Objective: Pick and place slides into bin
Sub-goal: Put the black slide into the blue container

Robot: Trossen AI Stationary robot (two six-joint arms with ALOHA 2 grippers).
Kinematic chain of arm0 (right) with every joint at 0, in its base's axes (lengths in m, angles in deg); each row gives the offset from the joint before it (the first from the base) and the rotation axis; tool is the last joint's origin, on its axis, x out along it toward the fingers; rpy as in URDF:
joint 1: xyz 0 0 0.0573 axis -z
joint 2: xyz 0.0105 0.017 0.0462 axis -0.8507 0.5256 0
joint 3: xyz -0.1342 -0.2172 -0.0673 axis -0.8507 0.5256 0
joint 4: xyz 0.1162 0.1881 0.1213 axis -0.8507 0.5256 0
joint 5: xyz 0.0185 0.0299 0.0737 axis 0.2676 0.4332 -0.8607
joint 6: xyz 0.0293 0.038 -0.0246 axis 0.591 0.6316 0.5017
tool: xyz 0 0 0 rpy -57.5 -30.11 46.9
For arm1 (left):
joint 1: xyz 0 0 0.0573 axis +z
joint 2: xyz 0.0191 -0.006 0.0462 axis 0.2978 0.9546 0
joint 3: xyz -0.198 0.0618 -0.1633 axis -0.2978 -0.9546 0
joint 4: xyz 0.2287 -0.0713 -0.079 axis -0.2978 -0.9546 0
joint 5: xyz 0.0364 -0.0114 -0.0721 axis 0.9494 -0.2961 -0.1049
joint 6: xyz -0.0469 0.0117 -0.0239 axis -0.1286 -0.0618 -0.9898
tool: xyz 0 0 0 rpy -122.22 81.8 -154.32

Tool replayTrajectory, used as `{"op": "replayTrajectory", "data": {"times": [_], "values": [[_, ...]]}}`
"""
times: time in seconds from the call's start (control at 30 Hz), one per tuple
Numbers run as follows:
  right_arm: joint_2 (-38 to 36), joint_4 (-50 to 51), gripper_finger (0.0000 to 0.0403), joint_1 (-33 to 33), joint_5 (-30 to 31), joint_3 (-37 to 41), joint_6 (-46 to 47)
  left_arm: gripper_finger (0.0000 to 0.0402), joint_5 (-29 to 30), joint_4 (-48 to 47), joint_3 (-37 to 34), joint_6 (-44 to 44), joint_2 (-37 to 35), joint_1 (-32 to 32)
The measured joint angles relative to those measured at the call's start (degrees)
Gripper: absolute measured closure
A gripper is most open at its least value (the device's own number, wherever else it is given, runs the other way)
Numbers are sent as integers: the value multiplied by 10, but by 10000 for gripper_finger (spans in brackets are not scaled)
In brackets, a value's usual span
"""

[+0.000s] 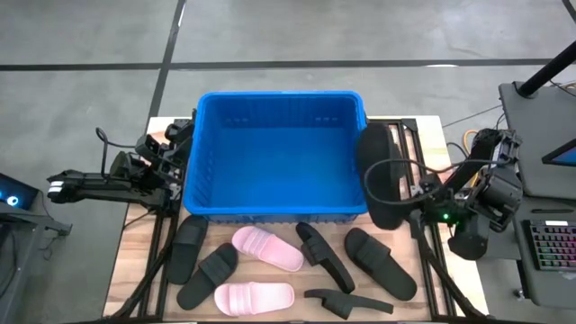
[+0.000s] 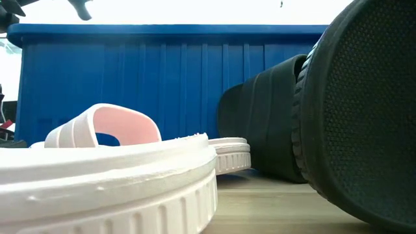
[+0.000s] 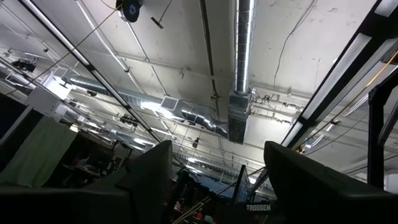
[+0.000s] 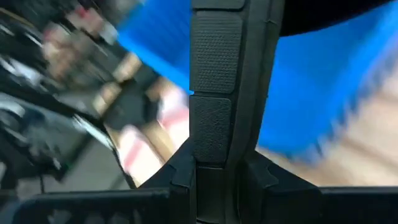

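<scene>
The blue bin (image 1: 274,153) stands at the table's far middle. My right gripper (image 1: 416,200) is shut on a black slide (image 1: 378,175), held up beside the bin's right wall. Several more slides lie on their soles on the table in front of the bin. Two are pink (image 1: 268,247) (image 1: 254,297), the others black (image 1: 211,274) (image 1: 380,261). My left gripper (image 3: 217,168) waits open at the bin's left side (image 1: 162,166), pointing up at the ceiling with nothing between its fingers. My right gripper pinches a narrow, textured black band of the slide (image 4: 214,124) between its two fingers (image 4: 177,177); it looks like the sole. The fingers come from the table's right side, slanting down. The slide is lifted clear of the table, lengthwise along the bin's right wall.
The slides on the table crowd the near strip between the bin's front wall (image 2: 169,78) and the table's near edge. In the low view a pink slide (image 2: 104,130) and a black one (image 2: 364,117) stand close. A keyboard (image 1: 551,243) lies right of the table.
</scene>
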Motion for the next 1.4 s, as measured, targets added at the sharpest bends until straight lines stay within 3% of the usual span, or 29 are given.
{"op": "replayTrajectory", "data": {"times": [0.1, 0.23, 0.43, 0.57, 0.67, 0.93, 1.13, 1.4], "values": [[0, -51, 344, 0, 77, 10, -68, 162, 9, 0, 0, 0, 0, 0], [1, -121, 344, 3, 134, 26, -129, 162, 10, 0, 0, 0, 0, 0], [2, -210, 344, 13, 181, 53, -174, 162, 10, 0, 0, 0, 0, 0], [2, -269, 344, 25, 180, 68, -212, 162, 10, 0, 0, 0, -1, 0], [3, -334, 344, 38, 161, 69, -266, 162, 10, 0, 0, 0, -1, 0], [12, -532, 344, 92, 32, 70, -574, 162, 12, 0, 0, 0, 0, 0], [11, -537, 344, 136, -27, 70, -663, 162, 12, 0, 0, -24, 0, 0], [11, -537, 344, 204, -152, 70, -747, 162, 9, 0, 0, -39, 0, 0]]}}
